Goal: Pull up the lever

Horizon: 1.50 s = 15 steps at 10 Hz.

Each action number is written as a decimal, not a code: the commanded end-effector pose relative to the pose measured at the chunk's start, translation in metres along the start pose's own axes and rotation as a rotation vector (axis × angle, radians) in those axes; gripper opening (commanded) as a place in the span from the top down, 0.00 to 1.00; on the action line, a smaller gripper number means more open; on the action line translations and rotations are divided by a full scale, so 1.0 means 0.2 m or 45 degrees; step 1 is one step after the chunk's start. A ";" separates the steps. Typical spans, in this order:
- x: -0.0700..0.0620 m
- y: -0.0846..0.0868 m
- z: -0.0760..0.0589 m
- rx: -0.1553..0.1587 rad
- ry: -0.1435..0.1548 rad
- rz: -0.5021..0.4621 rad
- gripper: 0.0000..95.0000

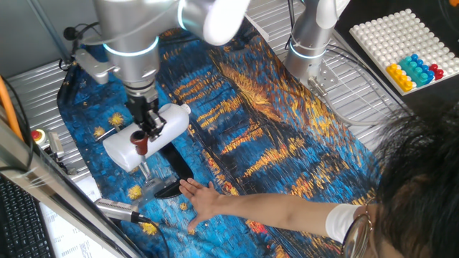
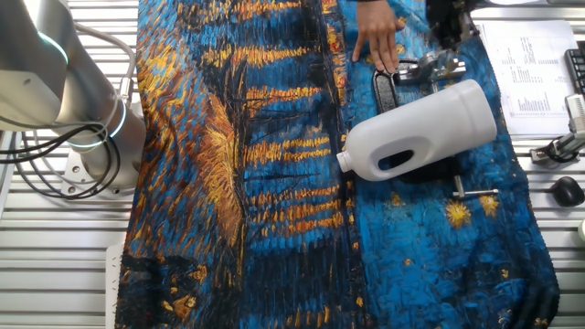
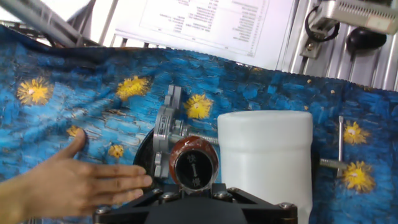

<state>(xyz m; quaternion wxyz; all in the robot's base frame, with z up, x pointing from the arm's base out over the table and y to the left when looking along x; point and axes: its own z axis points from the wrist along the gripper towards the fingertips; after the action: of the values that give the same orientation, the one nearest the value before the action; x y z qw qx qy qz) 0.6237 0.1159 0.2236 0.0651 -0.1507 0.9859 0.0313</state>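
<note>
One claw (image 1: 143, 136), closed on the lever's dark-red knob (image 3: 194, 163) beside the white jug (image 2: 422, 130), holds it ready for lifting while a person's hand (image 1: 203, 201) rests beside the base.

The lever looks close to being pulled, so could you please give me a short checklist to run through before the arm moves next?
1. Gripper at the lever's dark-red knob: ok, the knob sits right at the fingers in the hand view.
2. Jaws firmly shut on the knob: cannot tell, the contact is hidden.
3. Person's hand away from the mechanism: not ok, it rests on the cloth right beside the lever's base.
4. White bottle out of the lever's path: cannot tell, it lies right beside the knob.
5. Lever already raised: cannot tell, its arm is mostly hidden.
</note>
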 end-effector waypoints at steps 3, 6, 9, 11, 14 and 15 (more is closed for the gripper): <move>-0.09 -0.01 0.01 0.003 0.003 0.012 0.80; -0.15 -0.02 0.04 0.002 0.003 0.024 0.80; -0.18 -0.02 0.06 0.001 0.000 0.032 0.80; -0.19 -0.02 0.06 0.001 0.002 0.034 0.80; -0.14 -0.03 0.06 0.003 0.002 0.026 0.80; -0.11 -0.04 0.05 0.003 0.001 0.016 0.80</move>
<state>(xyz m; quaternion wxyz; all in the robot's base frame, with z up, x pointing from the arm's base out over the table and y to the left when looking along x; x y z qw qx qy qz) 0.6461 0.1149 0.2157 0.0653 -0.1462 0.9866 0.0304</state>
